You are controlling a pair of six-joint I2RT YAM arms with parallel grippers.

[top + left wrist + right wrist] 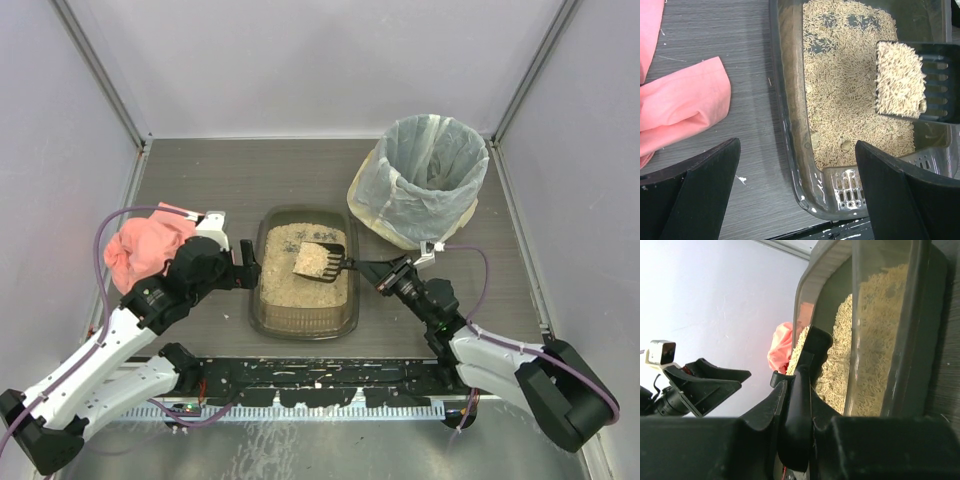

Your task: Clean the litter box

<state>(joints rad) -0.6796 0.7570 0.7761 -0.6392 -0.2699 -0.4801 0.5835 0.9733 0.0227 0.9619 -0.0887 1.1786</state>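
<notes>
The litter box (300,322), a dark translucent tray of tan granules, sits mid-table. My right gripper (380,274) is shut on the handle of a black slotted scoop (322,260), held over the tray's right half and loaded with granules. In the right wrist view the handle (800,410) is pinched between my fingers beside the tray wall (910,340). My left gripper (246,272) is open at the tray's left side. In the left wrist view its fingers (700,185) straddle the tray's near left corner (812,200), and the loaded scoop (900,80) hangs above the granules.
A round bin lined with a pale bag (428,178) stands at the back right, beyond the tray. A pink cloth (145,250) lies left of the tray, near my left arm; it also shows in the left wrist view (680,110).
</notes>
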